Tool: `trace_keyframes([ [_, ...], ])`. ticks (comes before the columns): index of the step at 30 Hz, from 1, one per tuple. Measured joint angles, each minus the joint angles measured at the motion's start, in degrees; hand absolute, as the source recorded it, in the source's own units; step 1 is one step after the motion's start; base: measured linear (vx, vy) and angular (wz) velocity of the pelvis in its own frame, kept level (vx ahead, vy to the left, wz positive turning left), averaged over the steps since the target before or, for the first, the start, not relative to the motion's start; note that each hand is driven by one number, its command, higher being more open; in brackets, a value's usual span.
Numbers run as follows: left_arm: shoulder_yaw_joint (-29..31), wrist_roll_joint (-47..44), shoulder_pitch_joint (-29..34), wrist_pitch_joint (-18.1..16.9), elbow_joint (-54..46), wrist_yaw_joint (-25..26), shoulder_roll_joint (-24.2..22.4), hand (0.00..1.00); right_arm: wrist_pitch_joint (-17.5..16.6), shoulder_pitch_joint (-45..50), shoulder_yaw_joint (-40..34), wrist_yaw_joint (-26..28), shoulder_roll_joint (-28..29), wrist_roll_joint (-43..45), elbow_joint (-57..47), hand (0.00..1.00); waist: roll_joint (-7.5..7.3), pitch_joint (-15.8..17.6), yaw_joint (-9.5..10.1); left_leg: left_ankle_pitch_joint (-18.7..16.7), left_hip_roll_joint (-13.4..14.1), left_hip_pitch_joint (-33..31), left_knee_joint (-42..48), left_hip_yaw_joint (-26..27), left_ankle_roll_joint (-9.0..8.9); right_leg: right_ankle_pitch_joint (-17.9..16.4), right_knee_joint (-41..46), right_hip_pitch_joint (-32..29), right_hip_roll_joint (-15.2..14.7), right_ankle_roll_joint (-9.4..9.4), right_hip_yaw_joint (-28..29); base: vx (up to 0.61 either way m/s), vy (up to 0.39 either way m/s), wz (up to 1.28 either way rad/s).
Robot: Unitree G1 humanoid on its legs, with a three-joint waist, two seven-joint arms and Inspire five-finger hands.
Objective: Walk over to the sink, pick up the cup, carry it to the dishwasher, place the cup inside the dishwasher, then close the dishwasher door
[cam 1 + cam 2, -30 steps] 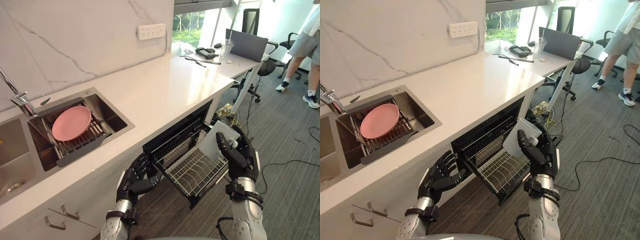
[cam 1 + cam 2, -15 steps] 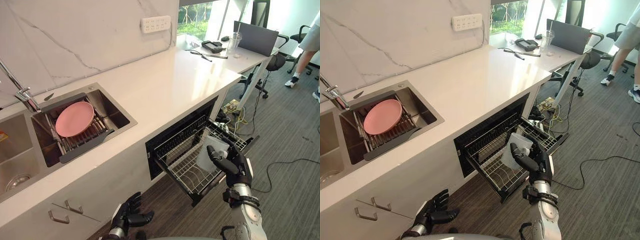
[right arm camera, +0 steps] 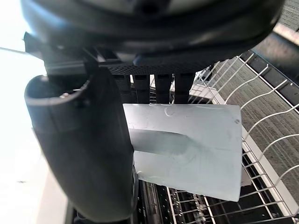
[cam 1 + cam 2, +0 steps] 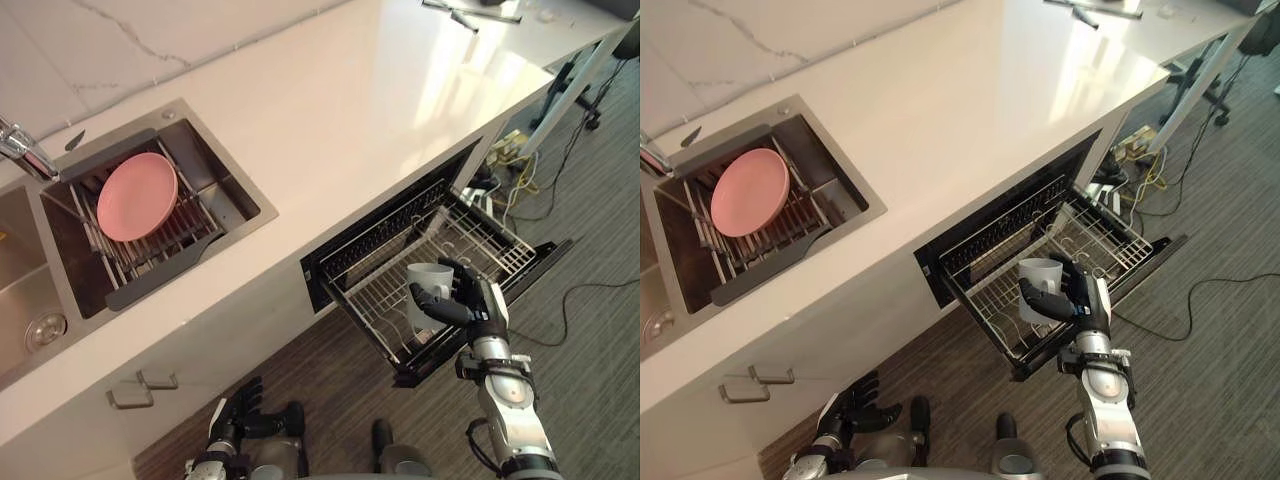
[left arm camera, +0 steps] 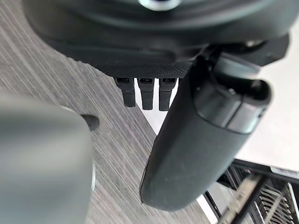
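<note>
"Right hand point(image 4: 482, 306) — what is it doing?"
"Gripping the white cup point(image 4: 424, 291), thumb and fingers curling round it. It is holding the cup upright over the front of the pulled-out dishwasher rack point(image 4: 478, 236) — contact with the wires unclear."
"Left hand point(image 4: 848, 408)?"
"Hanging low by the floor, fingers relaxed, carrying nothing."

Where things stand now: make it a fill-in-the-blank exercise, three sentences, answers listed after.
The white cup is gripped by the robot's ____ hand. The cup is held at the dishwasher's pulled-out wire ____. The plate lying in the sink is ____ in colour.
Missing words: right; rack; pink.
</note>
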Motion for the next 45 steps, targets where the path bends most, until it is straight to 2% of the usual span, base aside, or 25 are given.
trace_keyframes([
  [2, 0.0, -0.1, -1.6, -0.5, 0.0, 0.6, -0.2, 0.9, 0.1, -3.1, 0.5, -1.0, -1.4, -1.2, 1.6, 0.3, 1.43, 1.9, 0.22, -0.6, 0.3, -3.2, 2.7, -1.0, -0.02, 0.0, 1.2, -2.0, 0.0, 0.01, -0.9, -0.12, 0.011, 0.16],
  [5, 0.2, -0.1, -3.3, -1.1, 0.3, 1.5, -0.2, 0.9, 0.8, -7.8, 2.3, -2.4, -2.2, -2.3, 5.4, 0.3, 2.0, 3.9, 1.04, -1.0, 0.9, -6.2, 4.4, -1.3, 0.1, -0.6, 3.9, -5.5, 0.5, -0.36, -1.3, -0.14, -0.005, 0.06],
  [12, 0.1, -0.2, -5.1, -1.4, 1.5, 2.5, -0.6, 0.9, 2.7, -12.8, 5.7, -4.2, -3.7, -8.4, 8.8, 0.3, 1.84, 6.1, 3.04, -0.1, 0.8, -8.3, 4.3, -2.0, 0.59, -1.6, 8.6, -9.4, 0.5, -0.78, -1.8, -0.1, 0.004, 0.06],
  [15, 0.1, -0.2, -5.7, -1.6, 1.5, 2.9, -0.5, 0.9, 3.0, -16.8, 6.8, -4.6, -4.3, -10.7, 11.7, 0.3, 1.66, 6.5, 3.25, 1.5, 0.6, -8.6, 3.0, -2.4, 1.03, -1.7, 9.5, -10.5, 0.4, -0.94, -2.2, -0.04, -0.006, 0.07],
  [20, 0.1, -0.1, -7.4, -1.8, 1.6, 3.0, -0.5, 0.9, 4.2, -23.6, 7.9, -5.8, -5.0, -14.7, 17.0, 0.3, 1.05, 8.1, 3.56, 3.1, 0.7, -8.6, 1.2, -3.4, 0.79, -2.0, 10.6, -11.4, 0.4, -1.34, -3.0, -0.02, -0.014, 0.08],
  [25, 0.0, -0.1, -8.3, -2.0, 1.6, 3.3, -0.5, 0.9, 5.0, -26.0, 9.2, -6.0, -5.7, -17.5, 20.4, 0.3, 1.05, 8.2, 4.15, 4.3, 0.7, -8.3, -0.2, -3.8, 0.53, -2.5, 11.7, -12.2, 0.4, -1.67, -3.4, 0.0, -0.006, 0.04],
  [26, 0.0, -0.1, -8.4, -2.1, 1.6, 3.8, -0.5, 0.9, 5.3, -26.7, 9.4, -6.1, -5.7, -18.1, 21.8, 0.9, 1.04, 8.2, 4.2, 4.7, 0.7, -7.9, -1.0, -3.9, 0.43, -2.6, 11.9, -12.2, 0.5, -1.76, -3.5, 0.0, 0.0, 0.0],
  [28, 0.0, -0.1, -8.6, -2.2, 1.7, 4.2, -0.5, 0.9, 5.7, -26.7, 9.4, -6.4, -5.7, -19.0, 22.4, 0.9, 1.05, 8.2, 4.27, 5.2, 0.7, -7.4, -2.0, -4.0, 0.33, -2.9, 12.4, -12.3, 0.4, -1.91, -3.7, -0.04, -0.022, 0.05],
  [29, 0.0, -0.1, -9.0, -2.2, 1.7, 4.2, -0.7, 0.9, 6.1, -26.9, 9.4, -7.0, -5.5, -19.0, 22.5, 0.9, 1.0, 8.5, 4.34, 6.7, 0.8, -6.9, -4.3, -4.0, 0.18, -3.3, 13.5, -13.4, 0.5, -2.09, -3.8, -0.06, -0.025, 0.04],
  [40, -0.2, 1.1, -9.2, -2.3, 2.1, 4.4, -0.8, 0.9, 6.2, -26.0, 8.9, -8.1, -2.6, -18.9, 21.6, 0.9, 0.66, 9.2, 4.09, 7.5, 0.9, -5.4, -5.8, -4.1, 0.0, -3.4, 13.1, -12.3, 0.6, -2.09, -4.0, 0.0, -0.002, 0.01],
  [45, -0.5, 1.6, -9.3, -2.1, 3.6, 4.3, -1.0, 0.9, 6.3, -19.7, 8.7, -8.2, -0.4, -18.9, 13.2, 0.9, 0.63, 9.2, 3.54, 7.3, 0.8, -5.1, -5.4, -4.3, -0.31, -3.4, 12.4, -11.4, 0.5, -1.98, -4.3, 0.01, 0.002, 0.02],
])
